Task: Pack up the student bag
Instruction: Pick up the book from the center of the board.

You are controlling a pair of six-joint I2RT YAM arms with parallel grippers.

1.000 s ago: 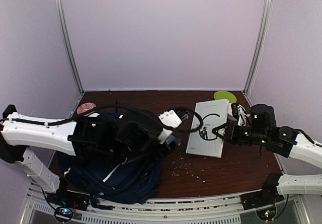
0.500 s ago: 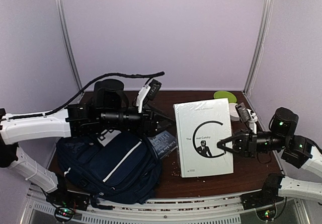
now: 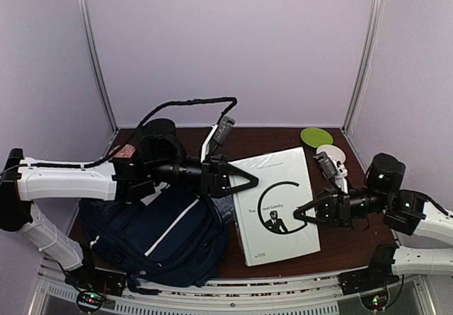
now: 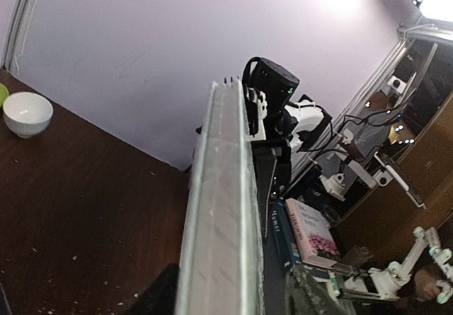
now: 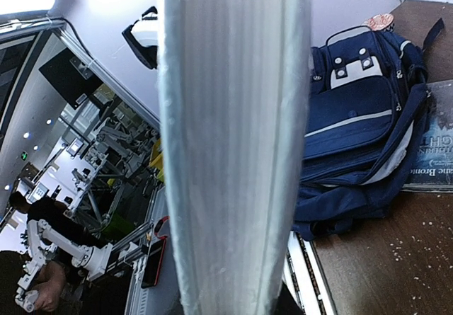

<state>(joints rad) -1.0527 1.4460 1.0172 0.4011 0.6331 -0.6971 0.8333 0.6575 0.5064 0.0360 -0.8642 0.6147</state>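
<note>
Clenching the white book [image 3: 276, 205] by its right edge is the right pincer [image 3: 297, 216]; the left pincer [image 3: 248, 181] gapes astride the opposite edge. The student bag [image 3: 156, 241] lies left on the surface [image 3: 269, 138], partly hidden under the left arm [image 3: 71, 177].

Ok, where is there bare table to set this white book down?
Bare table along the back wall, between the left gripper and the green plate. A smaller patch front right, between the white book and the right arm's base. The left side is crowded: backpack, dark book beside it. Under the lifted book is hidden.
</note>
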